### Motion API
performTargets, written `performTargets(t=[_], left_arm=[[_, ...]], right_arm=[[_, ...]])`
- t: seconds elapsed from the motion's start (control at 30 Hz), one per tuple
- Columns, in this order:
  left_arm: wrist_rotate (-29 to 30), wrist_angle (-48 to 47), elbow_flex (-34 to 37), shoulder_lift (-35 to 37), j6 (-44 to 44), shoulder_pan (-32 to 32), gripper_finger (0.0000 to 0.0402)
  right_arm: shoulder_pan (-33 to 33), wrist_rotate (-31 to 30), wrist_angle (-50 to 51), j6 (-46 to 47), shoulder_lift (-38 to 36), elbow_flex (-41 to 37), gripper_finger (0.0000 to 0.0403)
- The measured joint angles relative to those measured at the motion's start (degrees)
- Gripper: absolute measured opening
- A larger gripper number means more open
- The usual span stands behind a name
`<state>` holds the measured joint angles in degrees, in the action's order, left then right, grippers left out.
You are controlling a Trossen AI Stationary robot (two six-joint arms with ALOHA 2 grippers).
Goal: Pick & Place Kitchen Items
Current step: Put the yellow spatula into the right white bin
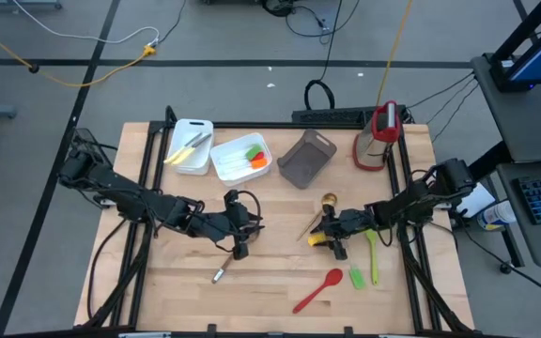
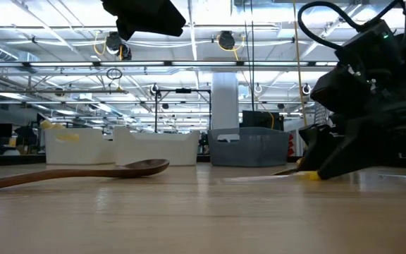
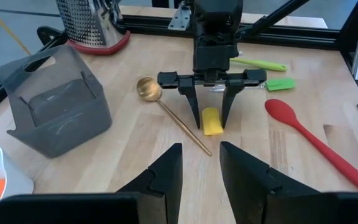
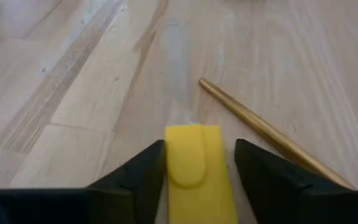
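My right gripper (image 1: 330,242) is open and low at the table, right of centre. Its two fingers stand on either side of a small yellow spatula (image 4: 197,162) that lies flat on the wood, also seen in the left wrist view (image 3: 212,121). I see no touch. A gold spoon (image 3: 166,109) lies beside it, bowl toward the far edge. My left gripper (image 3: 201,168) is open and empty above the table's middle (image 1: 242,246), facing the right gripper. A red spoon (image 1: 319,289), a green spatula (image 1: 357,278) and a green spoon (image 1: 373,255) lie toward the near right.
Two white bins (image 1: 192,145) (image 1: 242,158) holding utensils, a grey bin (image 1: 306,158) and a red-and-silver grater (image 1: 376,136) stand along the far edge. A wooden spoon (image 2: 83,171) lies flat in the low view. Its silvery handle end lies near the left gripper.
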<state>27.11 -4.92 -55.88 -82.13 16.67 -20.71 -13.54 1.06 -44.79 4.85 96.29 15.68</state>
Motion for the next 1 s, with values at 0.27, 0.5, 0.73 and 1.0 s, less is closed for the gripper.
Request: performTargets(t=[0.27, 0.5, 0.73, 1.0], left_arm=[[0.0, 0.0, 0.0, 0.0, 0.0, 0.0, 0.0113], [0.0, 0.0, 0.0, 0.0, 0.1, 0.0, 0.0113], [0.0, 3.3, -0.1, -3.6, 1.1, 0.4, 0.0113], [-7.5, 14.3, 0.0, -14.9, -3.0, 3.5, 0.0113]], right_arm=[[0.1, 1.2, 0.6, 1.2, 0.1, 0.0, 0.0093], [0.0, 2.5, -4.8, 2.1, 0.4, -0.1, 0.0082], [-0.2, 3.5, -12.3, -0.8, 0.4, -0.3, 0.0073], [-0.1, 2.4, -13.4, 0.3, 0.3, 0.7, 0.0038]])
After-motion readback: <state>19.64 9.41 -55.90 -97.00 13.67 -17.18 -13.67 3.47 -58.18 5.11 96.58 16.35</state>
